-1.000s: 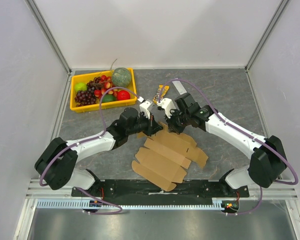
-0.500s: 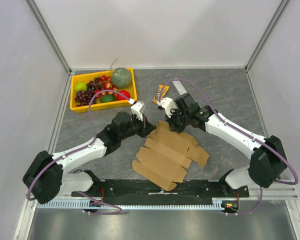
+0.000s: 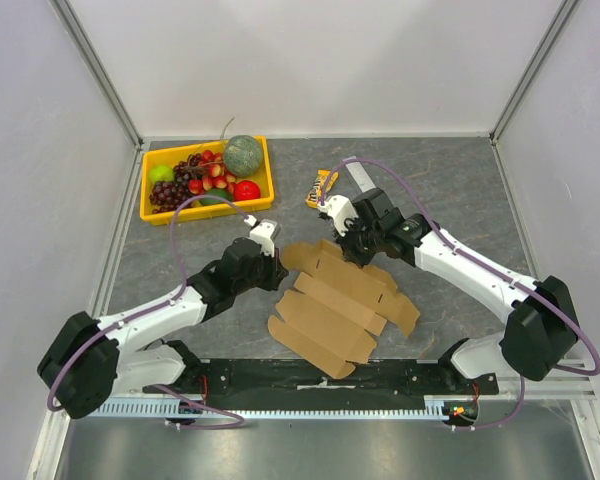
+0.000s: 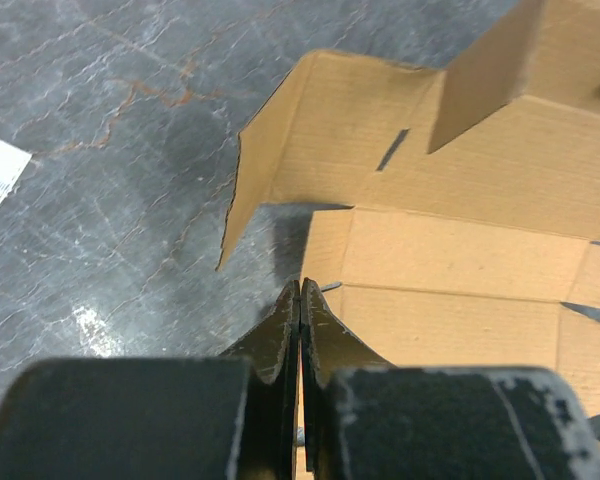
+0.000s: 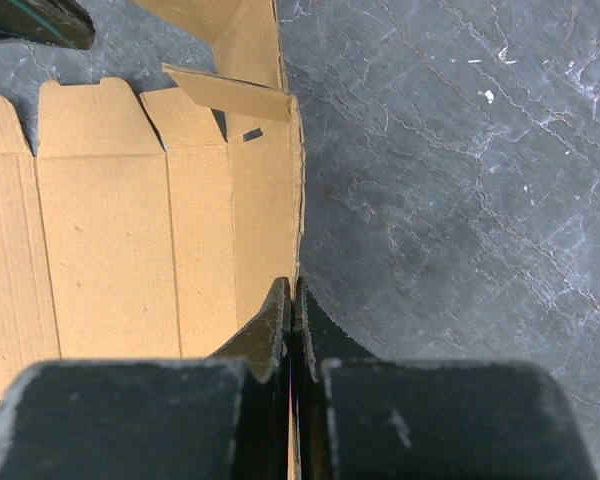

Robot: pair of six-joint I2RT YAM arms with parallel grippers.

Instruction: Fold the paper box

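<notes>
The paper box (image 3: 335, 310) is a brown die-cut cardboard sheet lying mostly flat mid-table, with its far-left flap (image 3: 302, 258) lifted. My left gripper (image 3: 282, 272) is at the sheet's left edge, below that flap. In the left wrist view the fingers (image 4: 300, 285) are shut in line with a panel edge of the box (image 4: 460, 260), and a cardboard sliver shows between them. My right gripper (image 3: 358, 252) is at the far right edge. It is shut (image 5: 292, 283) on the box's (image 5: 130, 220) edge, which runs straight into the jaws.
A yellow fruit tray (image 3: 160, 217) stands at the back left. An orange snack wrapper (image 3: 322, 186) and a grey bar (image 3: 360, 180) lie behind the box. Bare grey stone surface (image 5: 450, 180) lies right of the sheet. Walls enclose the table.
My left gripper has drawn back to the left and toward the near edge. The far-left flap has swung out to the left with it. The right arm has hardly moved.
</notes>
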